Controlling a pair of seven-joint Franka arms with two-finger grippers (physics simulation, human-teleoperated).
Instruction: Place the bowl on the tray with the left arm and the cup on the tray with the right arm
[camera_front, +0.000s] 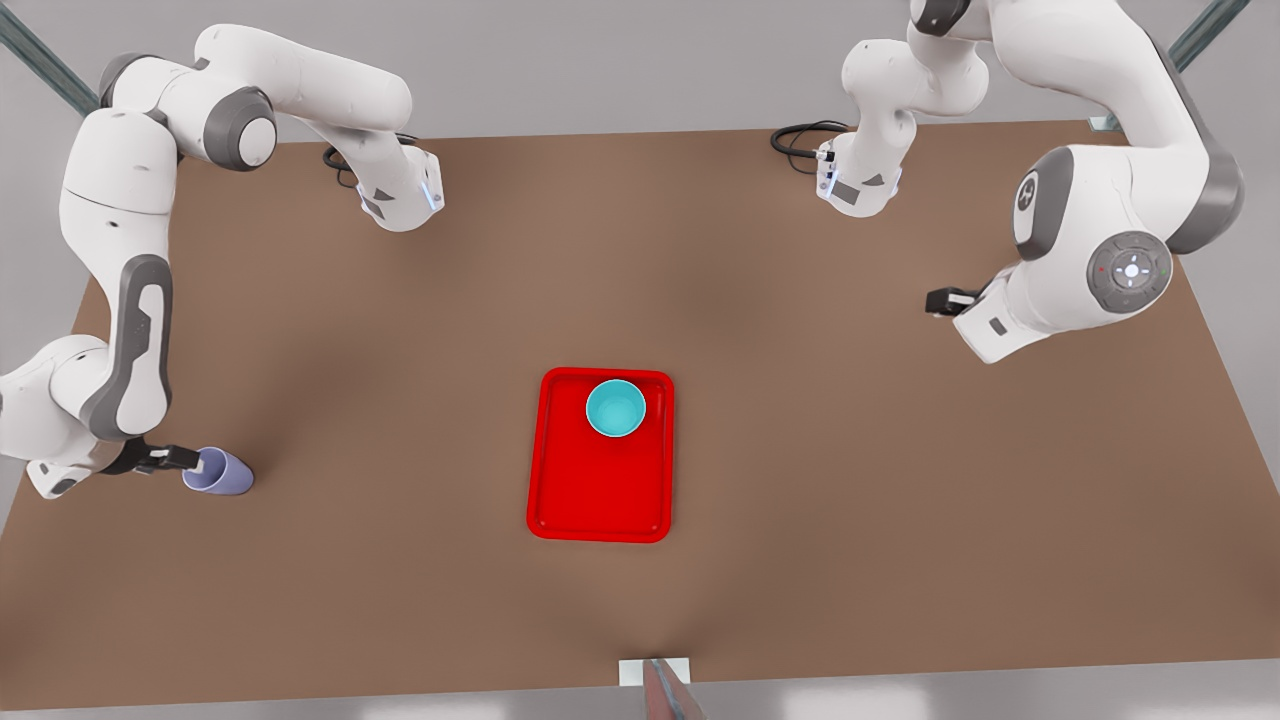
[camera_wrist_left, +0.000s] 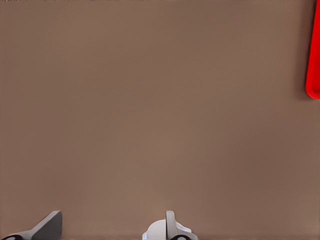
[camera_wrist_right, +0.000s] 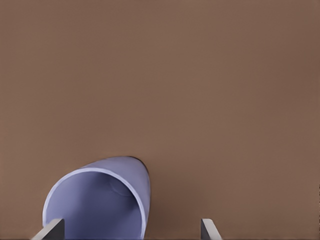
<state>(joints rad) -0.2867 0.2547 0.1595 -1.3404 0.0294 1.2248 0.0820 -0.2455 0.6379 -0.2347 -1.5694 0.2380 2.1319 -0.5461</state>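
The teal bowl (camera_front: 615, 408) sits on the red tray (camera_front: 600, 490), at the tray's far end, about midway between its left and right sides. The lavender cup (camera_front: 220, 472) stands on the table far to the front view's left. My right gripper (camera_front: 188, 460) is at the cup's rim and open; in the right wrist view the right gripper (camera_wrist_right: 130, 230) has one finger (camera_wrist_right: 50, 231) at the wall of the cup (camera_wrist_right: 100, 200) and the other well clear of it. My left gripper (camera_front: 945, 300) hangs open and empty over the table at the front view's right, with the tray's edge (camera_wrist_left: 314, 60) in its wrist view.
The brown table (camera_front: 850, 500) stretches bare between the cup and the tray. Both arm bases (camera_front: 400, 195) (camera_front: 860, 185) stand at the far edge with black cables. A small white bracket (camera_front: 655, 672) sits at the near edge.
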